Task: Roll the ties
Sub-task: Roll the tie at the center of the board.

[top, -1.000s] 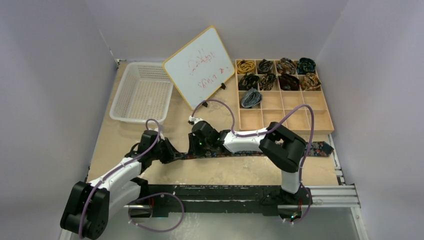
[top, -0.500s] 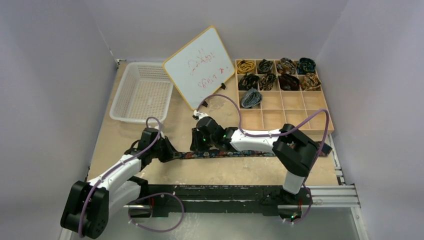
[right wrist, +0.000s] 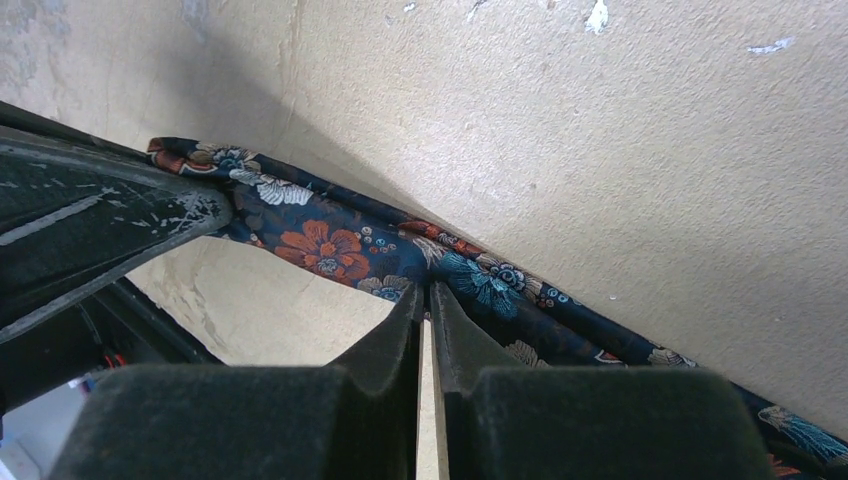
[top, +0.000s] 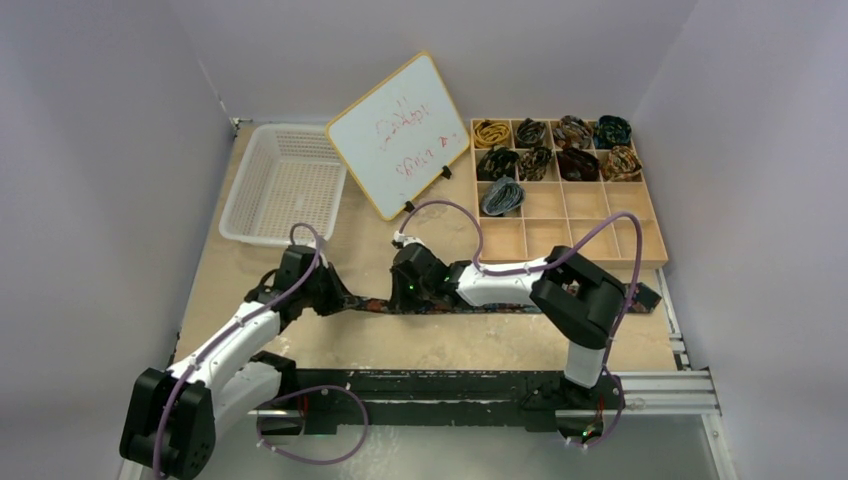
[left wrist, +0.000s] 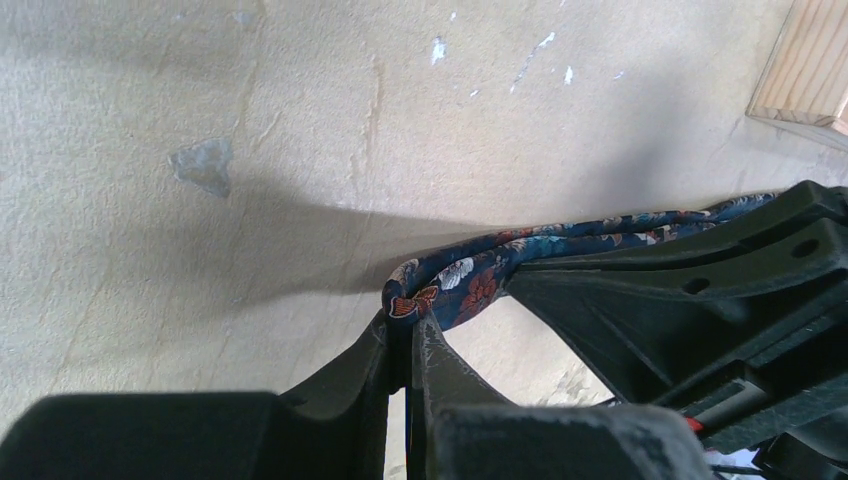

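Note:
A long navy floral tie (top: 500,304) lies stretched across the table from left to right. My left gripper (top: 338,297) is shut on its narrow left end (left wrist: 440,290), pinching the folded tip. My right gripper (top: 400,297) is shut on the same tie (right wrist: 400,255) a little to the right of the left gripper. The tie's wide end (top: 645,297) lies at the far right. Several rolled ties (top: 553,148) sit in compartments of the wooden tray (top: 570,235).
A white mesh basket (top: 285,185) stands at the back left. A small whiteboard (top: 398,133) leans upright at the back centre. The compartment tray fills the back right. Purple cables loop over both arms.
The left gripper has shifted slightly away from me with the tie held between both grippers. The right arm's elbow has swung back a little to the left.

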Motion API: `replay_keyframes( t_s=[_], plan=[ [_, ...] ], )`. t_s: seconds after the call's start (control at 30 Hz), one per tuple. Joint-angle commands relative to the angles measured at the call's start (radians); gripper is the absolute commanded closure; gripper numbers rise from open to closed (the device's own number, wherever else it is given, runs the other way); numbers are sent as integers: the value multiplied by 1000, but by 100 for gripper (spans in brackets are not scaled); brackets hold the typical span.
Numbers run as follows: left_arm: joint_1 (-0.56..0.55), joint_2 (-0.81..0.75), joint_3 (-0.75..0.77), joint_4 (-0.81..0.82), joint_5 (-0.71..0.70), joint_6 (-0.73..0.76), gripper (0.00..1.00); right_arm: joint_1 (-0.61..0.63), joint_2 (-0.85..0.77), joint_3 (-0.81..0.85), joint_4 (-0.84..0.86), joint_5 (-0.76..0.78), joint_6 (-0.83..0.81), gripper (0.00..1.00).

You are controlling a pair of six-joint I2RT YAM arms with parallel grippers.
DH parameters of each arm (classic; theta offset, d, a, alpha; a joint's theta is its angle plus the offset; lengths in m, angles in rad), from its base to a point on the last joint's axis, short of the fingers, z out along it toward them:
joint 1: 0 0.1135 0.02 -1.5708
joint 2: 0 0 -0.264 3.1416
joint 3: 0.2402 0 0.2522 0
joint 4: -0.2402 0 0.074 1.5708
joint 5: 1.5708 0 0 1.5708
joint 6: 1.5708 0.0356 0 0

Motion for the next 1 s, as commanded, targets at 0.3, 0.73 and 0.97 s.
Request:
replay_keyframes(
  t_s=[0.3,0.73,0.97],
  plan=[
    [-25,-23,199,-156,-110,82,100,-2,95,85,-1,-46,47,92],
    [-60,-20,261,-158,-91,117,100,-24,197,123,64,-100,92,92],
    [-68,47,266,-85,82,163,100,-55,212,71,133,-157,108,92]
  ],
)
